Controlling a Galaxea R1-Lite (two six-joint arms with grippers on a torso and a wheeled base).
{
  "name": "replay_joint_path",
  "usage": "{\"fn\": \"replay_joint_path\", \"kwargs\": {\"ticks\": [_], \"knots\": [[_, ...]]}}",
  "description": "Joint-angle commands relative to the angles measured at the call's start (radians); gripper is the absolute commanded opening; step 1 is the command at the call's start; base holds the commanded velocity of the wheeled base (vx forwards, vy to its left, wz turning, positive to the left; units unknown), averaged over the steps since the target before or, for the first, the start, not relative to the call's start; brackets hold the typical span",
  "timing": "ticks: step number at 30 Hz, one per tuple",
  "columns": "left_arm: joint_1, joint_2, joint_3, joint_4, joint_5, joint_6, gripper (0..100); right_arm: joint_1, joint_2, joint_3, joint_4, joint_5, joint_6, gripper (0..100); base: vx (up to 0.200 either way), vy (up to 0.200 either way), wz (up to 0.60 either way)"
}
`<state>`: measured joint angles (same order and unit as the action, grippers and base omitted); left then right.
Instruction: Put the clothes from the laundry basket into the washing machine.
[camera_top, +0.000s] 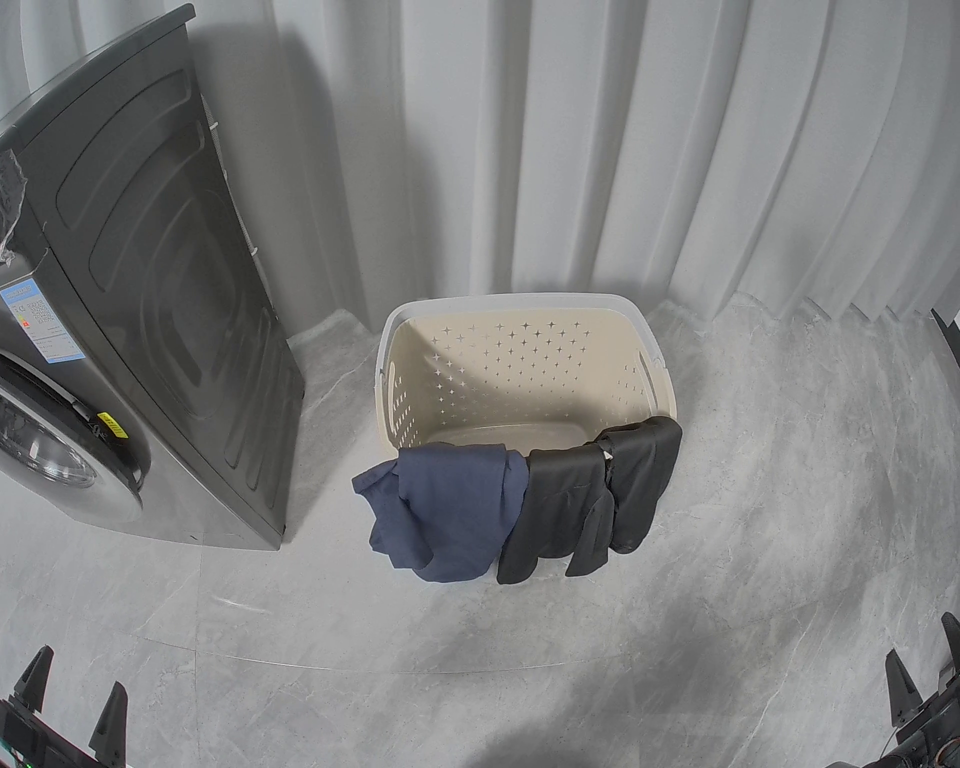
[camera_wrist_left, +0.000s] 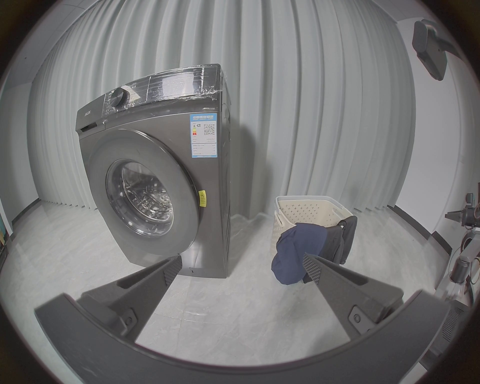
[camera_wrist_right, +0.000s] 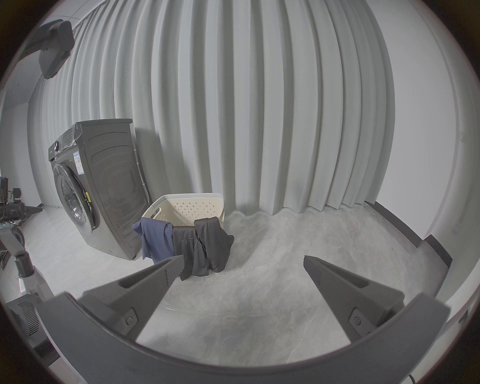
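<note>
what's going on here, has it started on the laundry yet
Nothing is being handled yet. A blue garment and a black garment hang over the near rim of the laundry basket, which stands beside the washing machine. The left gripper and right gripper are both open and empty, short of the basket.

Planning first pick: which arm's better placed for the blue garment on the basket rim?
Left, likely: the blue garment hangs leftmost on the laundry basket, nearer the left gripper and washing machine.

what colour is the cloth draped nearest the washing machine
The cloth is navy blue, clearest in the head view.
</note>
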<state>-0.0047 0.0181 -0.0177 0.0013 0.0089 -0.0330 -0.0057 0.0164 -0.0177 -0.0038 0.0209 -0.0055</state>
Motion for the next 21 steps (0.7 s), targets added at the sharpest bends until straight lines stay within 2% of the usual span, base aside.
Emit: {"fn": "replay_joint_path", "kwargs": {"ticks": [1,12,21], "knots": [[0.002,-0.012,0.016,0.0,0.0,-0.001,100,0.0,-0.016,0.018,-0.001,0.001,-0.001,100,0.2,0.0,0.0],[0.0,-0.012,0.016,0.0,0.0,-0.001,100,0.0,-0.016,0.018,-0.001,0.001,-0.001,100,0.2,0.0,0.0],[0.0,-0.012,0.016,0.0,0.0,-0.001,100,0.0,-0.016,0.018,-0.001,0.001,-0.001,100,0.0,0.0,0.0]]}}
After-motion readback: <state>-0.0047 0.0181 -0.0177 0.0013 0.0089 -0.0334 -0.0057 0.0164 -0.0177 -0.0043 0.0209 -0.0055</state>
